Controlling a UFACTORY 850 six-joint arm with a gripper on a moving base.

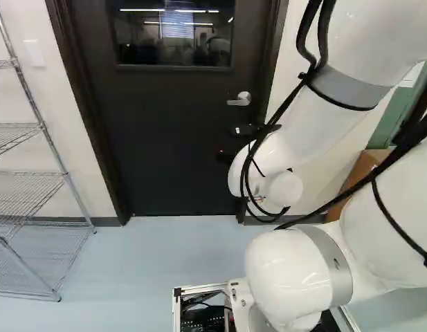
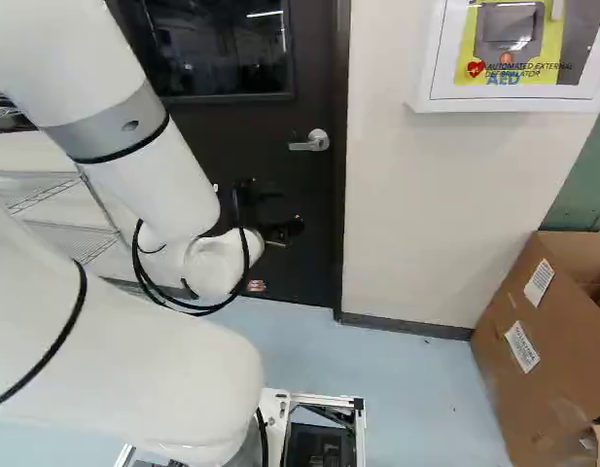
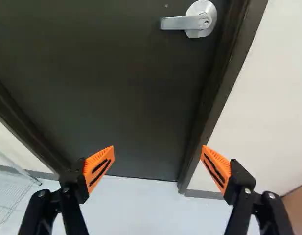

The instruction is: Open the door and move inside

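In the right base view my gripper point(image 2: 288, 209) stands in front of the dark door point(image 2: 317, 58), lower than the silver lever handle point(image 2: 309, 142). The wrist view shows the gripper point(image 3: 157, 161) open, its orange-padded fingers wide apart with nothing between them. Ahead of it, the lever point(image 3: 182, 22) lies beyond the fingertips, untouched, near the door's edge by the frame. The door point(image 1: 171, 138) looks closed in its frame and has a window in its upper part. The lever point(image 1: 239, 99) is fully visible in the left base view, and it looks level.
A wire shelf rack point(image 1: 33, 176) stands left of the door. On the other side, pale wall point(image 2: 445, 214) carries a white defibrillator cabinet point(image 2: 513, 97). An open cardboard box point(image 2: 509, 345) stands on the floor at the right of the right base view.
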